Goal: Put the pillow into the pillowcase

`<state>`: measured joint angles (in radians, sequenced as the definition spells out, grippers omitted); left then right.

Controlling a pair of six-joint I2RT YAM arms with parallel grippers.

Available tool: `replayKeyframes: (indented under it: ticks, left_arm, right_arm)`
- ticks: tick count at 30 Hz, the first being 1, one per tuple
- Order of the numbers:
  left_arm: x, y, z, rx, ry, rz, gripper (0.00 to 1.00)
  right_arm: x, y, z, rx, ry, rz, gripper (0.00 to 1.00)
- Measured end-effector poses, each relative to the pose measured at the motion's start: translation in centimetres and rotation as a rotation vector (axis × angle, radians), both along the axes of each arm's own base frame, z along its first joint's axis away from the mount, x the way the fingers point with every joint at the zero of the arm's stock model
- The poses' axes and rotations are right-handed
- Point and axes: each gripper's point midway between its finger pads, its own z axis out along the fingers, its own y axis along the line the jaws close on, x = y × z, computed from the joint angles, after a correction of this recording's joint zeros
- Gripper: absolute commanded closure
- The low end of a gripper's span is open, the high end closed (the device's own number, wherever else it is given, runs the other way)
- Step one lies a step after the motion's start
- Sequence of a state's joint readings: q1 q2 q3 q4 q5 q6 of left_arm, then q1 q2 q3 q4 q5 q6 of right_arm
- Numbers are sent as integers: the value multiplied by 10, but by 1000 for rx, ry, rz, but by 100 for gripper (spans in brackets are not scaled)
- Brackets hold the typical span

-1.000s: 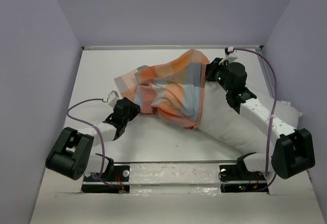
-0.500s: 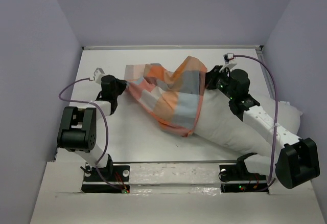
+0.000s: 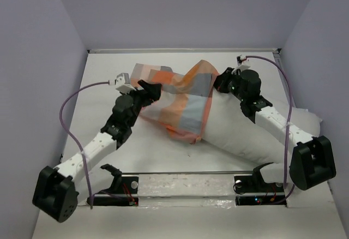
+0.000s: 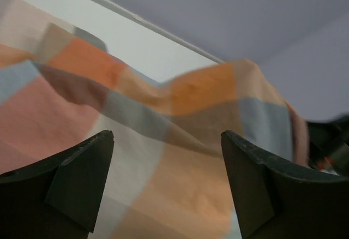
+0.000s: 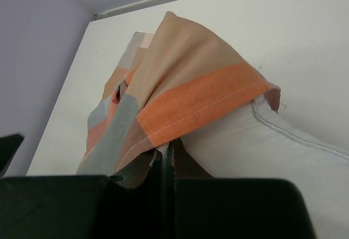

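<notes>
Hiding pillow (image 3: 232, 132) end, pillowcase (image 3: 182, 100), seemingly bunched

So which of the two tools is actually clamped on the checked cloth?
The right tool, shut on the hem of the thin orange, blue and grey checked pillowcase; the left tool stands open, holding nothing.

The pillowcase (image 3: 182, 100) is checked in large squares of orange, light blue, grey-brown and pale peach. Under it the pillow (image 3: 240, 132) is plain white, like the table (image 3: 101, 70) around it. Flanking the pillowcase, the left arm (image 3: 92, 149) and right arm (image 3: 275, 121) are white with black joints, each trailing a purple cable (image 3: 76, 100). Behind it the walls (image 3: 180, 10) are lavender.
</notes>
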<state>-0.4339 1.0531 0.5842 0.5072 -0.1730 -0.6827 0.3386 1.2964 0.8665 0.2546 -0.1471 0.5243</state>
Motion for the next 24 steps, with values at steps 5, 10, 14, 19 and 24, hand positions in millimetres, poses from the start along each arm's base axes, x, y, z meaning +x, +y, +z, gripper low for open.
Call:
replayKeyframes:
  ticks: [5, 10, 14, 19, 24]
  left_arm:
    - [-80, -88, 18, 61, -47, -251, 21]
    - [-137, -180, 11, 229, -21, -471, 15]
    - [-132, -211, -6, 341, 3, -497, 14]
    - [-114, -230, -25, 463, 25, -464, 24]
    - [-97, -233, -35, 546, 29, -412, 100]
  right_arm:
    - [7, -4, -4, -7, 12, -36, 100]
    - [8, -5, -4, -5, 15, -46, 100]
    - [8, -6, -5, -4, 20, -50, 100]
    - [8, -6, -4, -7, 25, -51, 100]
    - [8, -7, -3, -9, 30, -55, 100]
